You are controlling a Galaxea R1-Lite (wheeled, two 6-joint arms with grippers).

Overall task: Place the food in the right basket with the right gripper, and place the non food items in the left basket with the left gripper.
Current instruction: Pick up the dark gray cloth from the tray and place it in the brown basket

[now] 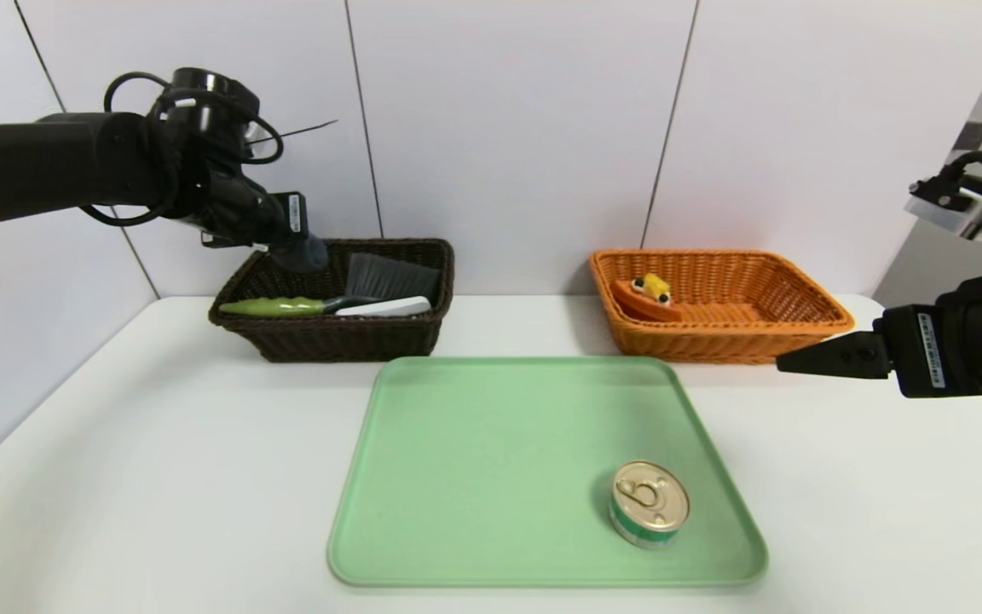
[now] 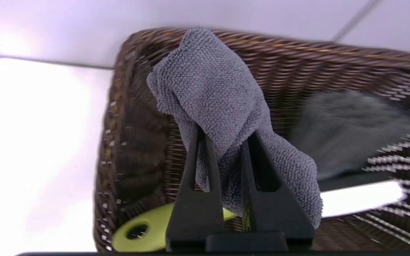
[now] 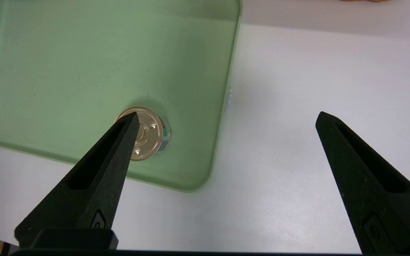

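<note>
My left gripper hangs over the near-left end of the dark brown left basket, shut on a grey cloth. The cloth droops from between the fingers above the basket's inside. A brush with a green handle and dark bristles lies in that basket. A round tin can stands on the green tray, near its front right corner. My right gripper hovers open beside the orange right basket, holding nothing. In the right wrist view the can lies past one fingertip.
An orange and yellow food item lies at the left end of the orange basket. Both baskets stand against the back wall of the white table. The tray takes up the table's middle.
</note>
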